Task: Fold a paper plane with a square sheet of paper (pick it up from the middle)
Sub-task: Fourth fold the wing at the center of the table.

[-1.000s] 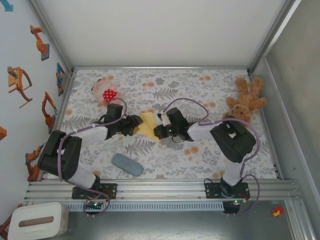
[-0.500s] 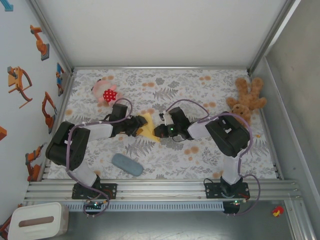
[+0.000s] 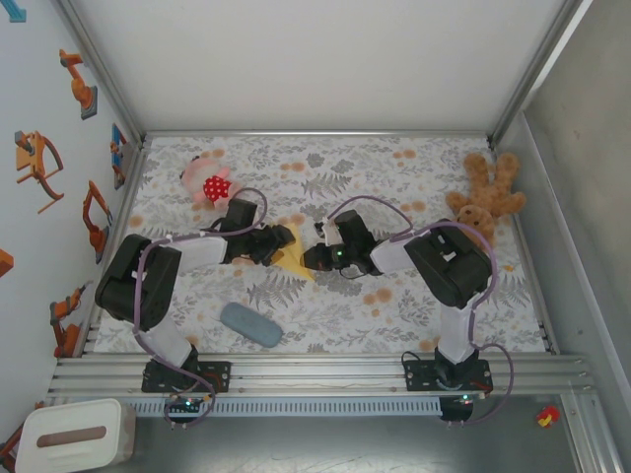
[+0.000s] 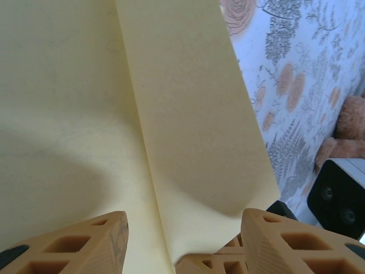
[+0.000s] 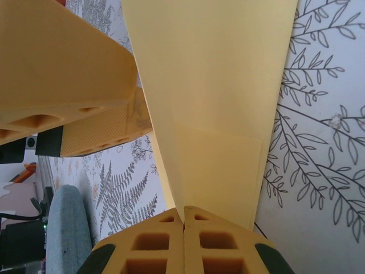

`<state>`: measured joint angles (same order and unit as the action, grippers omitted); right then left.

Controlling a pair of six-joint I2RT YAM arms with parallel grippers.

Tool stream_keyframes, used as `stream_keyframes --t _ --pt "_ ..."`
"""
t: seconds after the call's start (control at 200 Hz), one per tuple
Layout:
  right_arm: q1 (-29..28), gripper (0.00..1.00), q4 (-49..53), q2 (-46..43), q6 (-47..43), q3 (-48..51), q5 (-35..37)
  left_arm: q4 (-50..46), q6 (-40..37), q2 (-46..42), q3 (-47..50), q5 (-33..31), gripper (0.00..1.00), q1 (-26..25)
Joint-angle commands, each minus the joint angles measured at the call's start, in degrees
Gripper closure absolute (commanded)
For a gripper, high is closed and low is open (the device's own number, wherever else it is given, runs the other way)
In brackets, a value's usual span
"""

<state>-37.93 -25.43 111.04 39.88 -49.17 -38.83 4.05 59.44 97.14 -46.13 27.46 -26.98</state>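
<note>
Right wrist: yellow paper in tool

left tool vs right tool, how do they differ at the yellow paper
The left tool stands open, the folded yellow paper sheet passing between its fingers; the right tool is shut, pinching that sheet's edge. From above, the left tool meets the sheet from the left side, the right tool from the right side. Both have orange latticed tips and work the same sheet.
</note>
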Motion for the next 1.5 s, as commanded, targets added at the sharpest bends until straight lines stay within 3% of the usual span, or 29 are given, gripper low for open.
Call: stream_keyframes --t 0.0,0.29,0.601,1.052,1.492 --pt "0.5 1.00 -1.3 1.0 0.8 -0.3 -1.1 -3.9 -1.6 1.4 -1.5 -1.0 0.48 -0.4" --pt "0.6 1.00 0.2 0.9 1.0 -0.7 -1.7 -15.8 -1.2 4.3 -5.8 -3.4 0.51 -0.5" --pt "0.6 0.83 6.8 -2.7 -3.8 -1.3 1.1 -23.1 -0.5 6.9 -7.8 -5.9 0.54 -0.5" --pt "0.5 0.80 8.7 -0.9 -8.1 -3.5 -2.0 -25.5 -0.2 8.3 -8.5 -6.6 0.53 -0.5" --pt "-0.4 0.79 13.7 1.1 -12.1 -7.5 1.2 -25.5 -0.3 8.5 -8.5 -6.2 0.53 -0.5"
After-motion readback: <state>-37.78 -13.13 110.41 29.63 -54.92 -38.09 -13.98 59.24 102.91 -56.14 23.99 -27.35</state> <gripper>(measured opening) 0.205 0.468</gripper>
